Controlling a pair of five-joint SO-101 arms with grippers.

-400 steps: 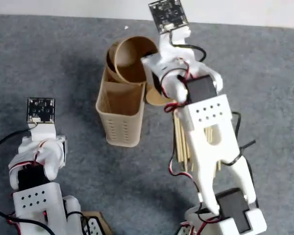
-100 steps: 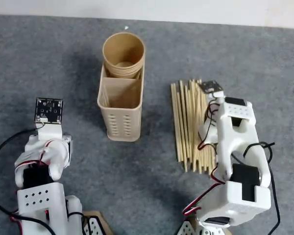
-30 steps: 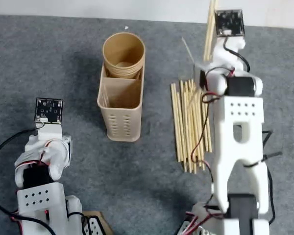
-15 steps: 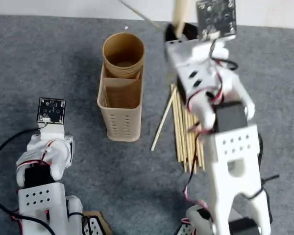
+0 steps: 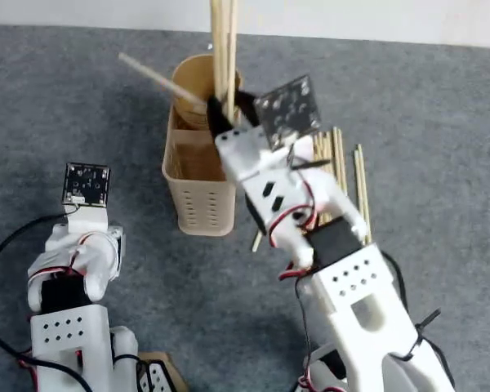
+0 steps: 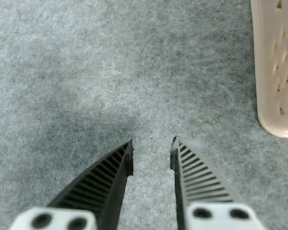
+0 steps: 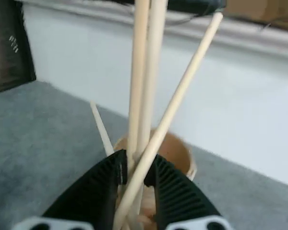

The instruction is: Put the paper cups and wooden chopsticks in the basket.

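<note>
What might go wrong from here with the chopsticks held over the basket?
The right gripper holds its chopsticks splayed, not parallel; one may slip out or miss the basket on release.
They hang by the paper cups, so sticks may drop into a cup rather than the open compartment.
The arm is above the loose chopsticks on the table and could scatter them.

The surface (image 5: pixel 441 98) is mottled grey. The basket (image 5: pixel 200 204) is beige with rows of small slots. The paper cups (image 5: pixel 198 69) are tan-brown and the chopsticks (image 5: pixel 223 41) pale wood. The left claw (image 6: pixel 151 148) and right claw (image 7: pixel 136 160) are black and ribbed, on white arms (image 5: pixel 65 327).
</note>
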